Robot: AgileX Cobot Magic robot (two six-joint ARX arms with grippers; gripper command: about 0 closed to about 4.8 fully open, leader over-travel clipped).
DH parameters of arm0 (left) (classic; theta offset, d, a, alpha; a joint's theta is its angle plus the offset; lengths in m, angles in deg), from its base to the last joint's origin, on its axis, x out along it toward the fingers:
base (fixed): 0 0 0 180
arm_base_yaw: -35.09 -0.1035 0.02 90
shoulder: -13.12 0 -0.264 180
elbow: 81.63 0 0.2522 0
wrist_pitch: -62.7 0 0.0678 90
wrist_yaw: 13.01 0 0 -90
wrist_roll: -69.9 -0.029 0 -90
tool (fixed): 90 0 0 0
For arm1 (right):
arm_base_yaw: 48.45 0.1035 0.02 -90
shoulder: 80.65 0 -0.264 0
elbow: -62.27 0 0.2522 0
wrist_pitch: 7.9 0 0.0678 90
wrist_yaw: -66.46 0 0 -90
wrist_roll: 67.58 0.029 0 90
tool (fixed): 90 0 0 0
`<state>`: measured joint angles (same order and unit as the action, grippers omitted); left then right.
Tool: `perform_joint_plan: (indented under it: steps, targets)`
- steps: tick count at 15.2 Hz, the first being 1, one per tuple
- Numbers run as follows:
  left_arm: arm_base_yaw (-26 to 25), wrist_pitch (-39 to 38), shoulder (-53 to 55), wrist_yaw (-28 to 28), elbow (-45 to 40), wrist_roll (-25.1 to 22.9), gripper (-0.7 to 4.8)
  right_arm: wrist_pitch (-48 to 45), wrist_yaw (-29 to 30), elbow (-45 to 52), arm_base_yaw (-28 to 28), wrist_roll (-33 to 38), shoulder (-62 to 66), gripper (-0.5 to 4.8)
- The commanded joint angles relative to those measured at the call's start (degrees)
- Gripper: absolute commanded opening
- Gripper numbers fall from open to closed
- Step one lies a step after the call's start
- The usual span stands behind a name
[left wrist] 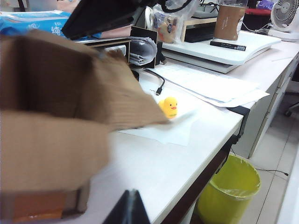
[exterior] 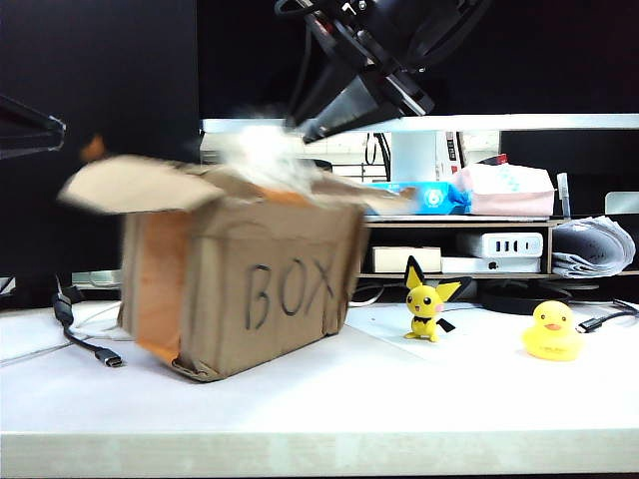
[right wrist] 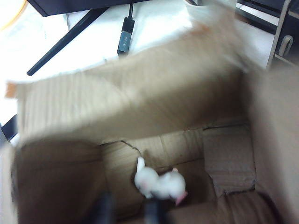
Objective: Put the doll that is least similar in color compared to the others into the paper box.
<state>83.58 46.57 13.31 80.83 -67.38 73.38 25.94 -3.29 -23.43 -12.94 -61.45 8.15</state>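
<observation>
Cluttered shelves of tissue packs and papers stand behind a pale worktop [exterior: 329, 389], where the paper box [exterior: 270, 289] sits left of centre with its ragged flaps splayed open (the handwritten "BOX" faces the exterior camera). Those flaps are folded outward so that an arm can reach in from above. The right gripper [exterior: 324, 125] hangs over the box's open top for that reason, angled down toward the inside.

From the right wrist view, the doll [right wrist: 159, 183], a white rabbit figurine, lies on its side low in the box, against the cardboard floor, just ahead of the dark fingers [right wrist: 103, 207]. Blur keeps me from saying whether the fingers are touching it or apart from it, but they stand slightly open.

Both yellow toys remain out on the worktop because they match each other: the black-eared mouse figurine [exterior: 430, 299] just right of the box and the rubber duck [exterior: 551, 331] further right. The left gripper [left wrist: 127, 209] sits parked in the air to the left of the box, only a dark tip visible, its fingers shut.
</observation>
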Motion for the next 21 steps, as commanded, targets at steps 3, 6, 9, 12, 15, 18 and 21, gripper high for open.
perform_joint_plan:
  steps: [3,6,9,12,15,18,21]
  targets:
    - [0.0,0.7,0.0,0.0,0.0,0.0,-0.05,0.3,-3.7,-0.3,0.0,-3.1,-3.5,-0.06]
    - [0.0,0.7,0.0,0.0,0.0,0.0,-0.05,7.2,-13.9,-0.3,-0.1,-8.1,-9.2,-0.06]
    - [0.0,0.7,0.0,0.0,0.0,0.0,-0.05,7.1,-18.1,4.1,0.0,-9.6,-16.0,-0.06]
    - [-0.3,0.7,0.0,0.0,0.0,0.0,-0.05,-0.8,-23.1,17.1,0.0,-9.1,-25.8,-0.06]
    - [-7.3,0.7,0.0,0.0,0.1,0.0,-0.06,-7.4,-25.6,27.2,0.0,-7.2,-36.0,-0.06]
    - [-22.2,0.7,0.0,-0.1,0.0,0.0,-0.05,-13.9,-31.1,32.9,0.0,-7.2,-45.1,-0.06]
    - [-32.7,0.7,0.0,-0.2,0.0,0.0,-0.05,-16.6,-33.7,35.6,-0.1,-7.2,-50.5,-0.06]
